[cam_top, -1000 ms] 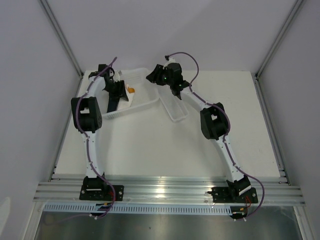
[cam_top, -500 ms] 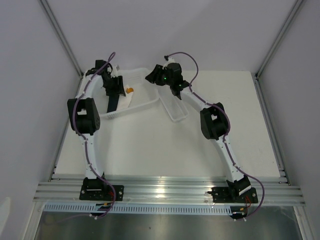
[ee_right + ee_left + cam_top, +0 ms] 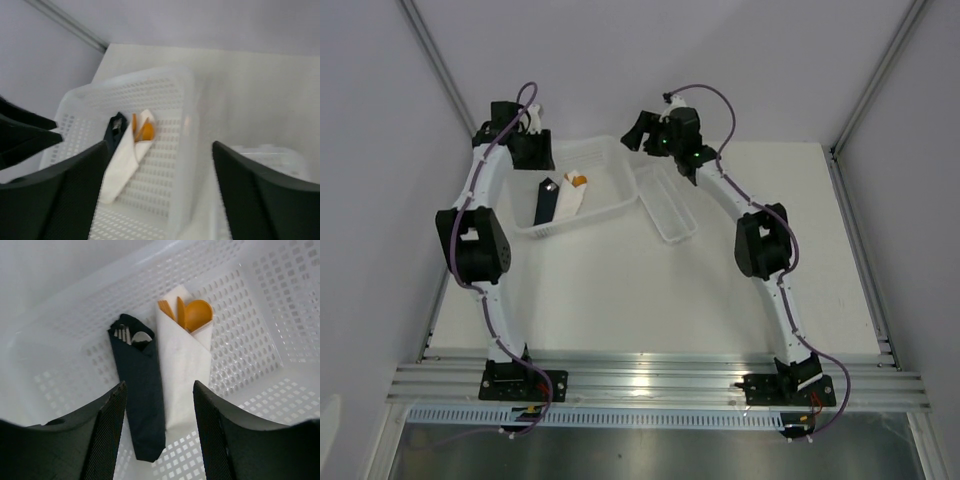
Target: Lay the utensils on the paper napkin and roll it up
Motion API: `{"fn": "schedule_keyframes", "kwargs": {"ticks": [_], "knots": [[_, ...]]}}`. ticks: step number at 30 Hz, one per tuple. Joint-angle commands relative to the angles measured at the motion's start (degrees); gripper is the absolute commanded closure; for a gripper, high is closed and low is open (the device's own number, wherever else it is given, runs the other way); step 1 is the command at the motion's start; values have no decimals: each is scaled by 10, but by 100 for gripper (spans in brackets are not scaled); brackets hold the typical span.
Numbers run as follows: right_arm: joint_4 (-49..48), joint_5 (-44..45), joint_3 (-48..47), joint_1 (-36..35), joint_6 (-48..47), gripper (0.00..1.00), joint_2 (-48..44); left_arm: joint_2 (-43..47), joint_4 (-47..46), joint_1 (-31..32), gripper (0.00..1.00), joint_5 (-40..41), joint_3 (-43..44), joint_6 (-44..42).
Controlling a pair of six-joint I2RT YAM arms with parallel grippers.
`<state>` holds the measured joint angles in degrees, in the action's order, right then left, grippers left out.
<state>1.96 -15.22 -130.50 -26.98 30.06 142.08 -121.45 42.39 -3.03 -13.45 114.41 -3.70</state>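
The paper napkin (image 3: 182,365) lies rolled into a white cone on the floor of a white perforated basket (image 3: 260,330). The orange utensils (image 3: 192,315), a spoon bowl and slim sticks, stick out of its top. My left gripper (image 3: 160,432) hovers open above the roll's lower end, with nothing between its fingers. From above, the napkin roll (image 3: 570,198) sits mid-basket, with the left gripper (image 3: 532,152) at the basket's far-left corner. My right gripper (image 3: 160,200) is open wide and empty, looking down at the napkin roll (image 3: 125,160) and utensils (image 3: 145,131) from beyond the basket's far-right rim.
A black napkin roll (image 3: 140,395) holding white cutlery lies right beside the white one in the basket (image 3: 620,165). A clear plastic tray (image 3: 665,205) rests against the basket's right side. Grey walls and metal frame posts close in the table's back and sides.
The left gripper has lifted off the roll and drawn back to the basket's far-left corner, leaving the roll lying there. The right gripper has risen and its jaws have opened wider.
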Motion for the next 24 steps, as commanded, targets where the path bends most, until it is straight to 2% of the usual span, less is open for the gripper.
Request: {"fn": "schedule_keyframes", "kwargs": {"ticks": [1, 2, 6, 12, 14, 18, 24], "knots": [[89, 55, -8, 46, -72, 6, -105, 80, -41, -29, 41, 54, -22, -24], [111, 74, -3, 61, -90, 1, -116, 98, -42, -37, 41, 64, -30, -26], [198, 149, 26, 111, -152, 1, -154, 134, -23, -93, 41, 102, -56, -7], [316, 207, 52, 202, -102, 1, -176, 223, -42, -143, 40, 132, -160, -26], [330, 221, 55, 216, -85, 1, -176, 236, -42, -149, 40, 163, -190, -29], [351, 247, 53, 232, -67, 0, -169, 262, -41, -159, 39, 169, -229, -32], [313, 242, 67, 232, -34, 1, -174, 279, -40, -163, 39, 164, -257, -39]]}}
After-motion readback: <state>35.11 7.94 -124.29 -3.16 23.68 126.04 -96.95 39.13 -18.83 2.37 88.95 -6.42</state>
